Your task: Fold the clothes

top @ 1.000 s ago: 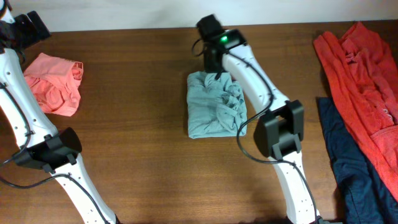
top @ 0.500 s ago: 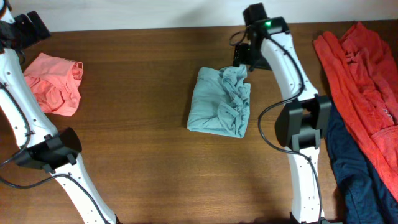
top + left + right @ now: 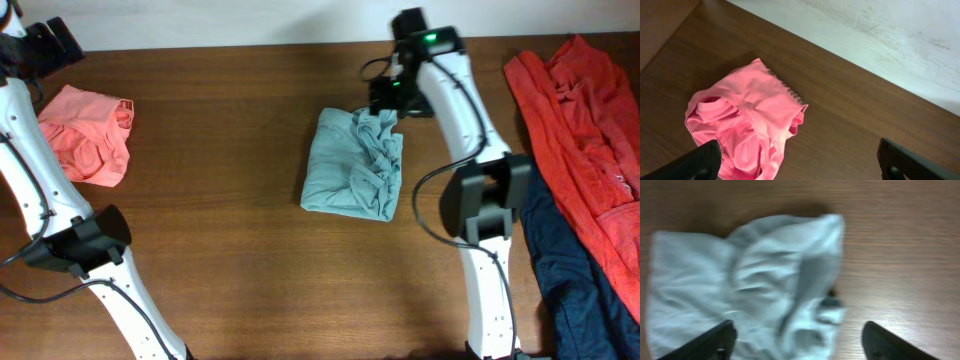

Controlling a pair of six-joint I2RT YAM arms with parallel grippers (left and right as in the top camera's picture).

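Folding step: the pale blue-green cloth T-shirt [image 3: 352,168] lies bundled mid-way across the brown wooden table [image 3: 220,230]. The right hand [image 3: 385,97] hovers with fingers apart over its rumpled far corner. The left hand [image 3: 800,167] is spread above the salmon-pink cloth garment [image 3: 745,130]. The next move probably calls for pinching that corner and smoothing it.

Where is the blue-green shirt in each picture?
Overhead: the blue-green shirt lies mid-picture, just below the right hand.
Left wrist: not there; only the pink shirt shows.
Right wrist: the shirt fills the left and middle.
Shared landmark: the brown wooden table.
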